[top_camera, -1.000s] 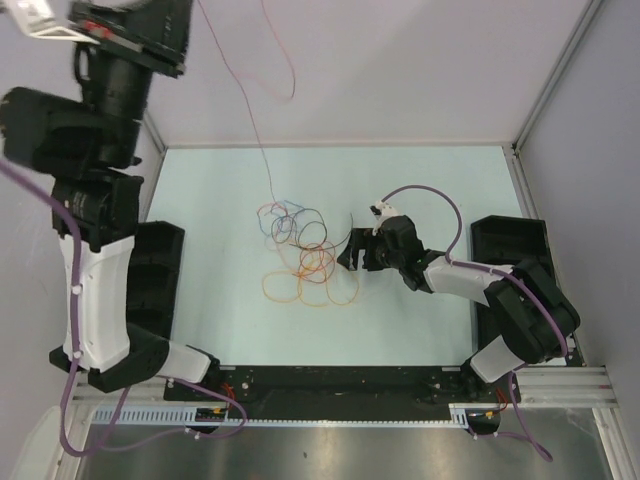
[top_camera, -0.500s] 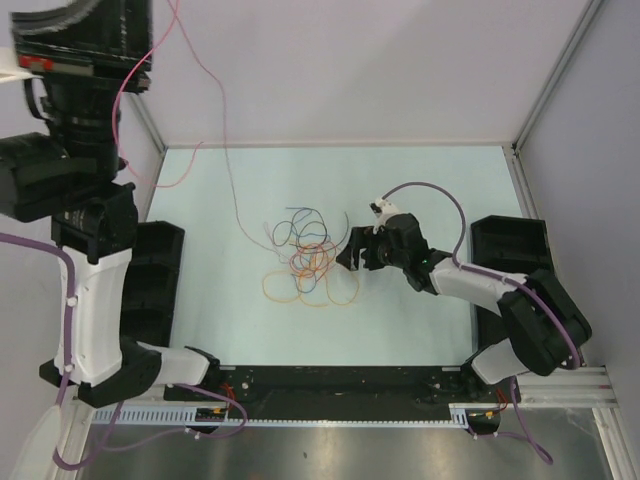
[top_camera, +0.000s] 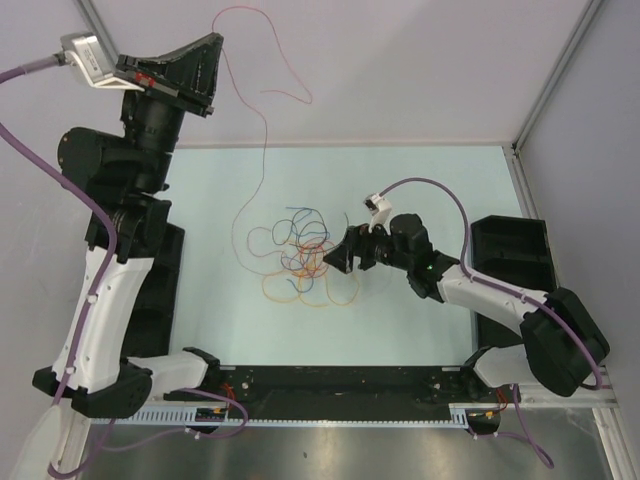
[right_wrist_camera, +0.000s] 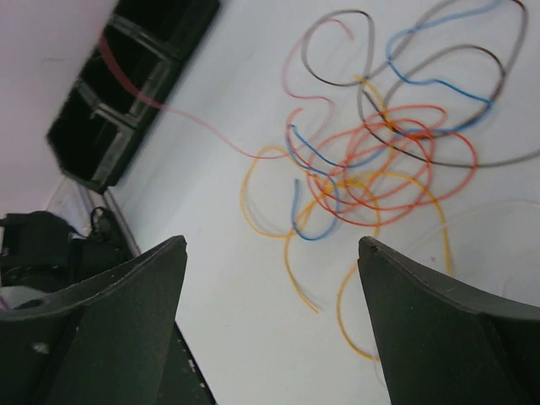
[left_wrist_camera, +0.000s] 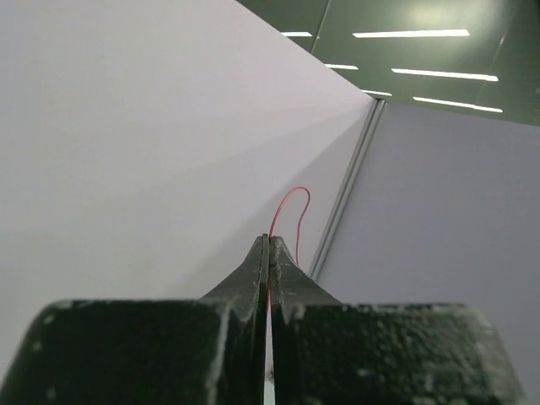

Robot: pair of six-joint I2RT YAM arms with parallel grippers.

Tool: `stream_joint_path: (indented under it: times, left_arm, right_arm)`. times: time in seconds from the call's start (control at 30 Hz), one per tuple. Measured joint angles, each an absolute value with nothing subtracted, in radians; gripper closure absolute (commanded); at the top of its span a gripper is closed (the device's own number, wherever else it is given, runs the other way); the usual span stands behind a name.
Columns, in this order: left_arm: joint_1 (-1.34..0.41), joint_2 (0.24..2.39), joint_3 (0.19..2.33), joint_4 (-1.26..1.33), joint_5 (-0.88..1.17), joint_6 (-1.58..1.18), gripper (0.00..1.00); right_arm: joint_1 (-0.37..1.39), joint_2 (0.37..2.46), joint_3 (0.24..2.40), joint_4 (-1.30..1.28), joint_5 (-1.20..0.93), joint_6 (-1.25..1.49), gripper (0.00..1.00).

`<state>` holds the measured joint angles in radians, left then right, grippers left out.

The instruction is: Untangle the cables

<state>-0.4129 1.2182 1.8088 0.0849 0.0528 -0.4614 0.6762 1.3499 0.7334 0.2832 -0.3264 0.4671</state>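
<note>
My left gripper [left_wrist_camera: 268,246] high over the table's [top_camera: 430,180] far-left corner, pinching the red cable [left_wrist_camera: 295,188], right gripper [top_camera: 336,258] spread above the tangled cables [top_camera: 300,256]

Your left arm [top_camera: 100,290] wears white shells between black joint housings, with a purple corrugated hose [top_camera: 25,70] feeding the pale grey camera block [top_camera: 85,50] at eleven o'clock. Your right arm [top_camera: 490,290] matches, looping its own purple hose [top_camera: 425,183]. Both pairs of jaws are matte black, with pale scuffed edges.

cables [top_camera: 300,262] on table [top_camera: 430,180] (centre), right tool [top_camera: 333,259] beside
</note>
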Motion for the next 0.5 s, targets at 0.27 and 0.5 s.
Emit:
stream_joint_path:
  times: [0.27,0.5]
  left_arm:
    - [-0.413,1.147,1.698,0.084,-0.006,-0.461,1.0]
    - [-0.413,1.144,1.686,0.07,-0.048,-0.464,1.0]
  right_arm:
    - [0.749,1.42,0.87,0.416,-0.402,0.458,0.17]
    - [0.85,1.627,1.013,0.583,-0.321,0.462,0.17]
